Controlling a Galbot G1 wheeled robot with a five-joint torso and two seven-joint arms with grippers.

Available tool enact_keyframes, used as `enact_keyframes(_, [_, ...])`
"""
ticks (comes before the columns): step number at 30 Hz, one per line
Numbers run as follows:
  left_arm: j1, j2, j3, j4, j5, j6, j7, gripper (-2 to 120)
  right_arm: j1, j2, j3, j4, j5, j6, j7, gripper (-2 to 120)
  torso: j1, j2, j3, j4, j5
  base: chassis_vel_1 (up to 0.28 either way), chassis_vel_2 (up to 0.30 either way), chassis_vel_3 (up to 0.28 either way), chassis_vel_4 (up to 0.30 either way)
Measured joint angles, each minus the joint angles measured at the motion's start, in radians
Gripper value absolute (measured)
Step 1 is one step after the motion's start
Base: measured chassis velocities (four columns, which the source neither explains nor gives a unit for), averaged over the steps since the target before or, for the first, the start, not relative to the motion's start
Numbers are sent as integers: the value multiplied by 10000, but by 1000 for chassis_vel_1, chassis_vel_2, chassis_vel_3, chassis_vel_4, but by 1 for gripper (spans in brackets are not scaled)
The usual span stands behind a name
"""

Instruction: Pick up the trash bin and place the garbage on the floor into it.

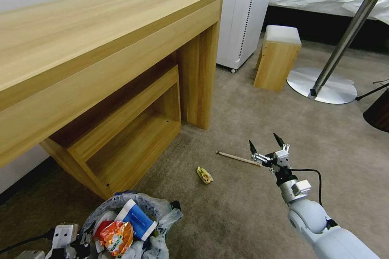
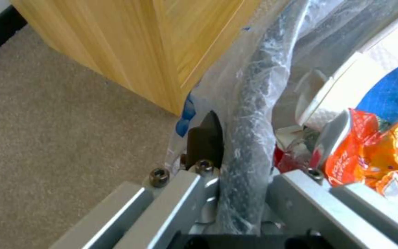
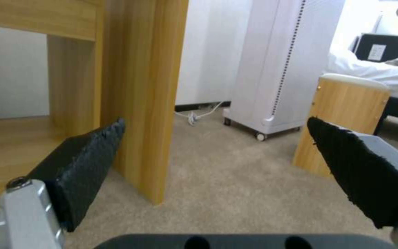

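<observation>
The trash bin (image 1: 162,206), lined with a crinkly plastic bag, sits at the bottom left of the head view, close to the desk's lower shelf. It holds an orange wrapper (image 1: 117,236) and a blue-white carton (image 1: 137,216). My left gripper (image 1: 69,238) is shut on the bin's bagged dark rim (image 2: 249,131). On the beige carpet floor (image 1: 243,121) lie a thin wooden stick (image 1: 237,158) and a yellow scrap (image 1: 204,175). My right gripper (image 1: 264,141) hangs open just right of the stick's end, nothing between its black pads (image 3: 88,166).
A wooden desk (image 1: 81,48) with a low shelf fills the left. Behind stand a white wheeled unit (image 1: 243,16), a small wooden stool (image 1: 277,58) and a round table's metal base (image 1: 324,85). A dark object (image 1: 379,111) sits at the right edge.
</observation>
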Motion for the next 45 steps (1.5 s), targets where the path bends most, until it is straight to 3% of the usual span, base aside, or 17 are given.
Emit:
enact_keyframes(30, [9,-189,374,112,611,-66,68,0,-62,240,33,109,-383,462,220,100,0,0,0,0,0,18,20,-15,-18])
enact_keyframes(45, [135,-564,580,139,1431,-140,397,0,-575,227,252,338,-614,402,110,100,0,0,0,0,1,0,0,0,0])
